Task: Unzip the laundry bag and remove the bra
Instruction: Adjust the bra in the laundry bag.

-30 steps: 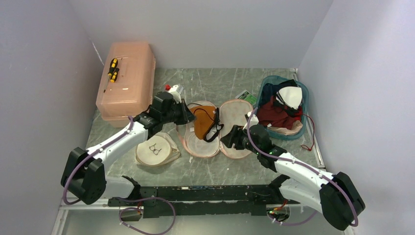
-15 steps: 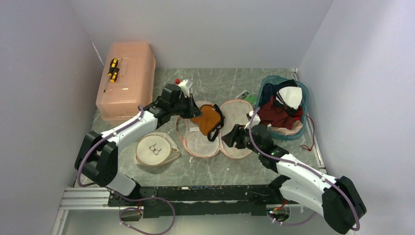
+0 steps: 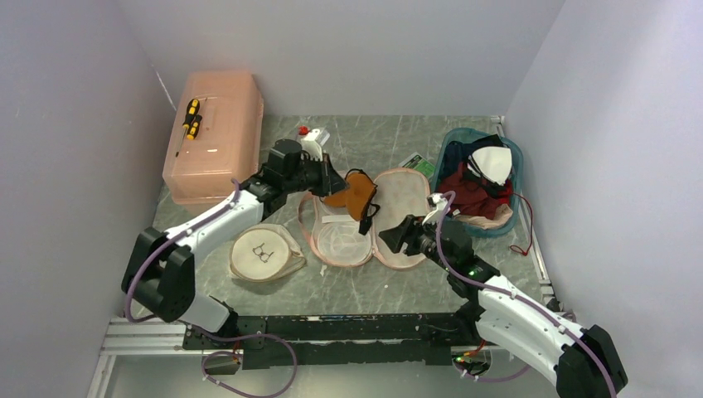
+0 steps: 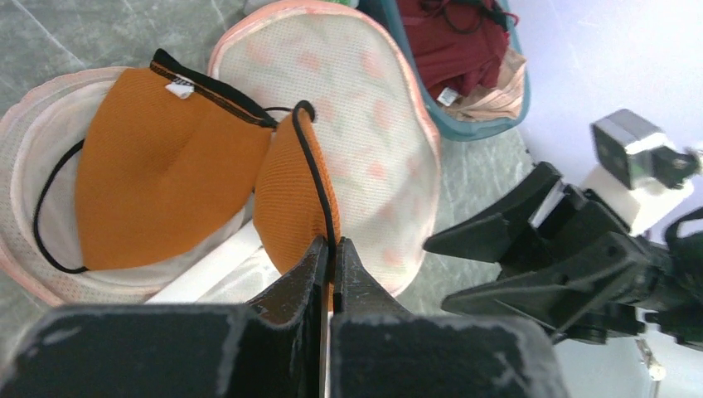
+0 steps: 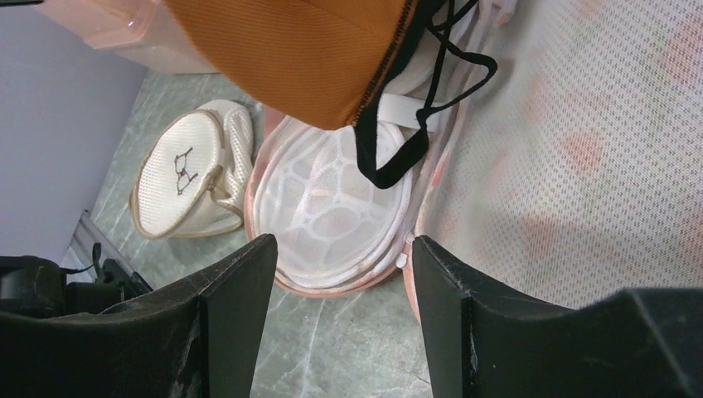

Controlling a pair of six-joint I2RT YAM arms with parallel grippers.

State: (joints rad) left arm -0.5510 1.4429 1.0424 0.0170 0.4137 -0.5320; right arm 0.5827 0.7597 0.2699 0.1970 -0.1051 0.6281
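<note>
Between the clamped left fingers (image 4: 330, 253) is the bra (image 4: 166, 174) edge, above the open bag (image 4: 381, 124); right fingers (image 3: 396, 235) apart, nearby.

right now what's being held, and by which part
The left tool pinches the orange bra by the black-trimmed edge of one cup; the right tool holds nothing.

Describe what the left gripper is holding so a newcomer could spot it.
Mid-table in the top view, between the peach box and the teal basket, an open pink-rimmed mesh bag lies flat. The left gripper pinches the bra over it: orange cups with black straps, unlike the dark red clothes in the basket.
</note>
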